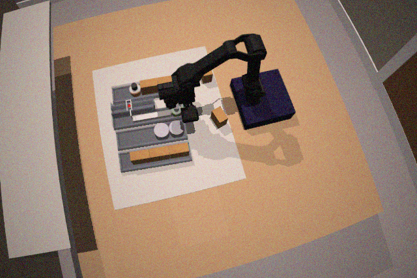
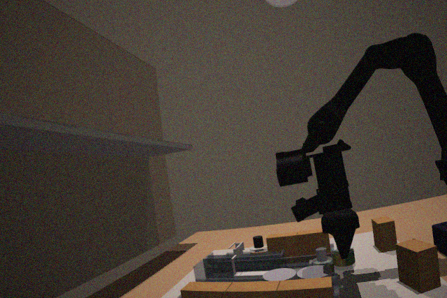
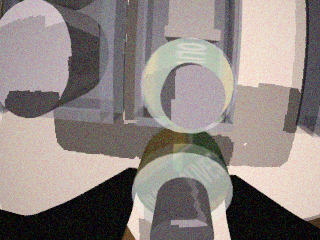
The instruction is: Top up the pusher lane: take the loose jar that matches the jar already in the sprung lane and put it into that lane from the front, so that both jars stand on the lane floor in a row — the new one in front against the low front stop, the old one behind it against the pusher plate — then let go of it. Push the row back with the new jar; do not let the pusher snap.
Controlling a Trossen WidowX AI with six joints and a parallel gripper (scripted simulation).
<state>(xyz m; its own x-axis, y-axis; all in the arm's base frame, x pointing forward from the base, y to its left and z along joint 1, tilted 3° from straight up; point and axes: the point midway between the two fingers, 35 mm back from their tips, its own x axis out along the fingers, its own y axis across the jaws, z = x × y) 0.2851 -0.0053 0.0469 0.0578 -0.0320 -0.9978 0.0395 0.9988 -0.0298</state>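
My gripper (image 1: 190, 114) (image 2: 343, 257) (image 3: 182, 180) is shut on a green-banded jar (image 2: 350, 255) (image 3: 182, 152) with a grey knob. The held jar is upright, just outside the front end of the sprung lane (image 1: 122, 122), in line with it. Its exact height above the mat is hard to tell. A matching jar (image 1: 175, 111) (image 2: 321, 260) (image 3: 153, 62) stands in that lane near its front, close before the pale pusher plate (image 3: 192, 33). The low front stop (image 3: 146, 121) lies between the two jars in the wrist view. Fingers hide the held jar in the top view.
Two white-lidded jars (image 1: 161, 130) (image 1: 175, 128) stand in the neighbouring lane. Orange boxes (image 1: 159, 154) fill the outer lane; others (image 1: 150, 85) stand in front of a black-knobbed jar (image 1: 134, 90) (image 2: 258, 244). Loose orange blocks (image 1: 219, 116) (image 2: 418, 266) (image 2: 383, 233) stand near the arm's base (image 1: 266, 99).
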